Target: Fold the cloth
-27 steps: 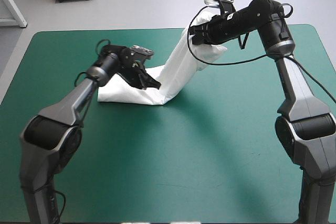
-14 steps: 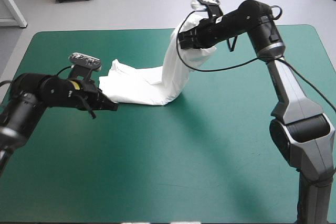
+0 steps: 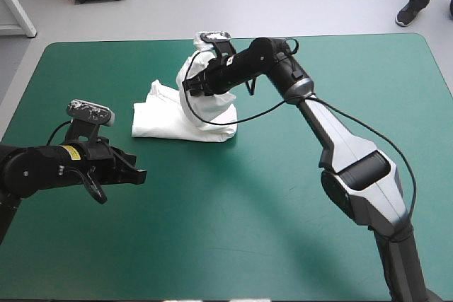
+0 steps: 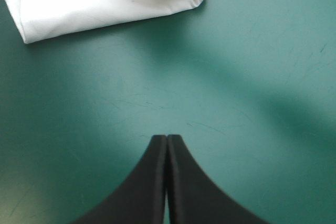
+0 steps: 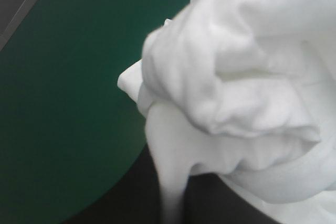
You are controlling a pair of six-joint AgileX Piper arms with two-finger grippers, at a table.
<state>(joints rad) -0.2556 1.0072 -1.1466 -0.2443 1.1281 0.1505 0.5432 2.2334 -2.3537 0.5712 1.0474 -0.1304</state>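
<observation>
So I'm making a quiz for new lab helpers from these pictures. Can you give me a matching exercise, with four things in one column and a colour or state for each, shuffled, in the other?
Things:
1. left claw
2. right claw
3. T-shirt
4. table cover

States:
A. teal-green
B. shut on the T-shirt, holding one end up
C. white, one part lying flat, one part lifted
D. shut, empty, over bare cover

Pairs: 1-D, 2-B, 3-C, 4-A
</observation>
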